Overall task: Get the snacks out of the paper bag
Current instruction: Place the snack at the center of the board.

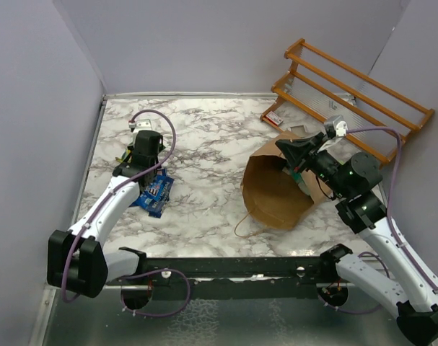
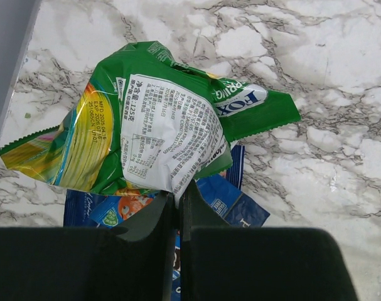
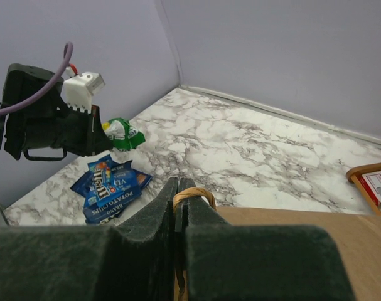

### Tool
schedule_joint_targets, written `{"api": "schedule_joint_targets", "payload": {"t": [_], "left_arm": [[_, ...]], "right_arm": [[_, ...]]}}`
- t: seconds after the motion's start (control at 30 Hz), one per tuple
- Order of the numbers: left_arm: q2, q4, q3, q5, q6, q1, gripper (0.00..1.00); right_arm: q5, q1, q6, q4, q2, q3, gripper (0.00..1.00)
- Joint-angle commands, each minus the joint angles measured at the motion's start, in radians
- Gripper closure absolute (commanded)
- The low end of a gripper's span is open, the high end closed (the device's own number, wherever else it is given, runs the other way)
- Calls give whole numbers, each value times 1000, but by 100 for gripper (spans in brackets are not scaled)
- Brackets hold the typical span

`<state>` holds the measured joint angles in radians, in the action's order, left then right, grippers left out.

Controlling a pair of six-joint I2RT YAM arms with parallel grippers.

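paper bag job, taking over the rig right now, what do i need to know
Left gripper: jaws shut on the green packet, held over the blue packets at the left.
Right gripper: jaws shut on the bag at its handle, on the right.
Done: the blue packets and the green packet are out of the bag.
Left: set the green packet down, then check the bag for more. Something green can be seen inside.

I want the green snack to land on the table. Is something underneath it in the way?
Yes. The left pincer holds the green packet just above the blue packets lying on the table, so it would probably land on them. There is open marble beside them.
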<state>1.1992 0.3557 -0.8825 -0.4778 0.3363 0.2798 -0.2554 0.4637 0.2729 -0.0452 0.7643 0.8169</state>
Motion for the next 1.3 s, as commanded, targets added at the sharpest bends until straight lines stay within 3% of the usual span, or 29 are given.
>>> {"api": "schedule_joint_targets", "payload": {"t": [0.0,0.43,0.7,0.93,1.07,1.27], "left_arm": [[11,-50,16,22,-55,-25,100],[105,-21,22,95,-14,-81,100],[103,20,-14,144,24,-120,61],[3,1,-58,397,18,-115,58],[-147,-132,-6,596,20,-54,51],[-388,-393,146,641,47,209,44]], "right_arm": [[12,1,-19,5,-19,22,98],[39,1,4,0,-43,-7,98],[56,1,-8,7,-43,29,98],[-3,1,-10,29,-36,25,98],[-10,1,-8,40,-36,26,98],[-1,2,3,34,-40,38,98]]}}
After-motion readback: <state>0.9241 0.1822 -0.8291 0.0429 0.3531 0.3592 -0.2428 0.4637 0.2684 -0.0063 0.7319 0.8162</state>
